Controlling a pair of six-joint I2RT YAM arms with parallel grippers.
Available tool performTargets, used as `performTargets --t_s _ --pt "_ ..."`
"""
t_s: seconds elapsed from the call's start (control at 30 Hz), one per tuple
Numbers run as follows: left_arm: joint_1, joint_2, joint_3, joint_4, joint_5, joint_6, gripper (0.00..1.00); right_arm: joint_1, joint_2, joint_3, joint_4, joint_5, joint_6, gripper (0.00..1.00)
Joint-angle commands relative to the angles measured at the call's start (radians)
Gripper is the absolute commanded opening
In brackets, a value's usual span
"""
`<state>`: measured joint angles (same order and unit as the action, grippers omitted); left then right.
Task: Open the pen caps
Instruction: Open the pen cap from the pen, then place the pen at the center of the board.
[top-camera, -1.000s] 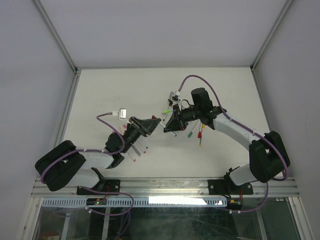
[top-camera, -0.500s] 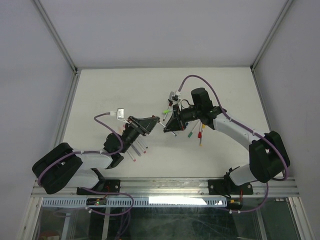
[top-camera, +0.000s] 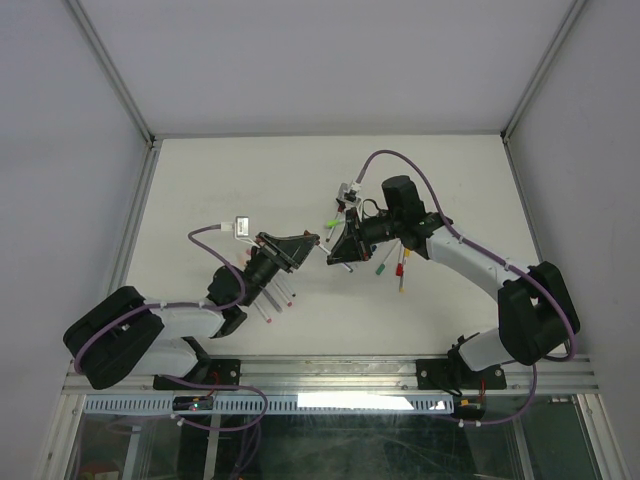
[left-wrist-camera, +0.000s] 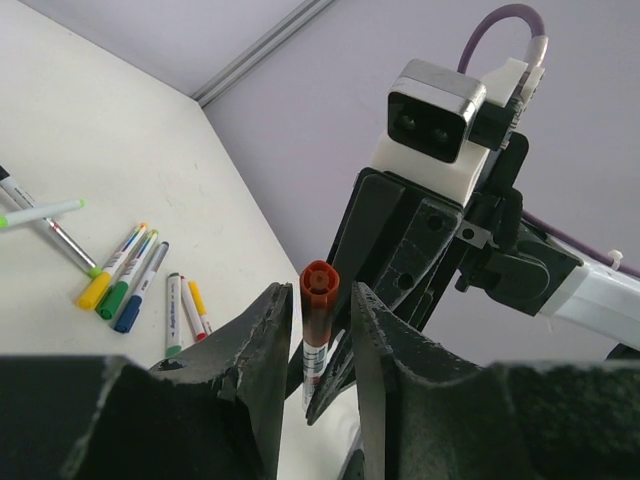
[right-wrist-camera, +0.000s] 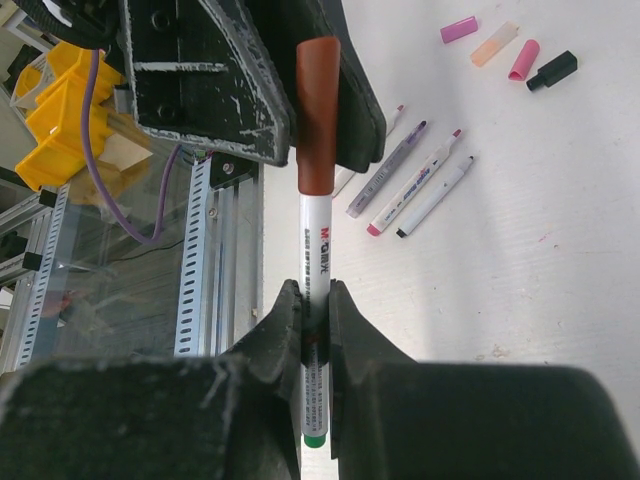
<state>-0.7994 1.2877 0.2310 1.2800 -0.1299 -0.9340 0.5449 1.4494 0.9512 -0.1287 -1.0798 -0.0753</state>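
My right gripper (right-wrist-camera: 315, 295) is shut on the white barrel of a pen (right-wrist-camera: 318, 245) and holds it up above the table. The pen's red-brown cap (right-wrist-camera: 317, 110) points toward my left gripper (left-wrist-camera: 322, 295). In the left wrist view the cap (left-wrist-camera: 319, 288) stands between the left jaws, with a thin gap on each side. In the top view the two grippers meet mid-table, left (top-camera: 312, 243) and right (top-camera: 337, 250). Loose pen caps, pink (right-wrist-camera: 459, 29), peach (right-wrist-camera: 495, 44), pink (right-wrist-camera: 523, 59) and black (right-wrist-camera: 553, 69), lie on the table.
Several uncapped pens (right-wrist-camera: 415, 190) lie under the left arm (top-camera: 280, 297). Capped pens with yellow, green and blue ends (left-wrist-camera: 120, 282) (top-camera: 395, 265) lie beneath the right arm. A green-tipped pen (left-wrist-camera: 40, 212) lies farther back. The table's metal rail (right-wrist-camera: 200, 270) runs along the near edge.
The left jaws have narrowed around the red-brown cap, and the left arm's shoulder has shifted slightly left. The right arm and its pen have not moved.
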Motion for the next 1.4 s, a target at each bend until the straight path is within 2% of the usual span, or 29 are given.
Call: performTargets --t_s 0.0,0.23,0.3,0.37,0.47,0.53,0.7,0.77,0.97,1.07,1.2,1.37 --pt "-0.009 0.015 0.033 0.041 0.015 0.006 0.31 -0.004 -0.006 0.003 0.035 -0.006 0.015 0.00" --pt "-0.009 0.019 0.041 0.040 0.009 0.012 0.23 -0.005 0.001 0.002 0.035 -0.008 0.017 0.00" --pt "-0.006 0.010 0.044 0.027 0.007 0.017 0.17 -0.003 0.004 0.003 0.034 -0.008 0.016 0.00" --pt "0.000 0.001 0.045 0.018 0.001 0.020 0.02 -0.003 0.006 0.003 0.035 -0.009 0.014 0.00" --pt "0.029 -0.022 0.048 -0.004 -0.030 0.020 0.00 -0.003 0.014 0.000 0.036 -0.009 0.016 0.00" --pt "0.104 -0.045 0.074 -0.045 -0.006 0.020 0.00 0.001 0.024 -0.004 0.038 -0.014 0.014 0.00" --pt "0.421 -0.109 0.158 -0.135 0.138 -0.046 0.00 0.015 0.047 -0.020 0.058 -0.002 0.026 0.00" --pt "0.506 -0.142 0.190 -0.171 0.167 -0.072 0.00 0.021 0.053 -0.029 0.082 0.013 0.042 0.00" --pt "0.582 -0.228 0.199 -0.252 0.177 -0.064 0.00 0.045 0.103 -0.040 0.129 0.053 0.095 0.00" --pt "0.583 -0.280 0.133 -0.281 0.194 -0.062 0.00 0.069 0.121 -0.040 0.149 0.126 0.119 0.00" --pt "0.583 -0.375 -0.008 -0.310 0.195 -0.066 0.00 0.124 0.150 -0.008 0.136 0.336 0.186 0.00" --pt "0.583 -0.518 -0.123 -0.447 0.181 -0.073 0.00 0.203 0.227 0.065 0.082 0.571 0.251 0.00"
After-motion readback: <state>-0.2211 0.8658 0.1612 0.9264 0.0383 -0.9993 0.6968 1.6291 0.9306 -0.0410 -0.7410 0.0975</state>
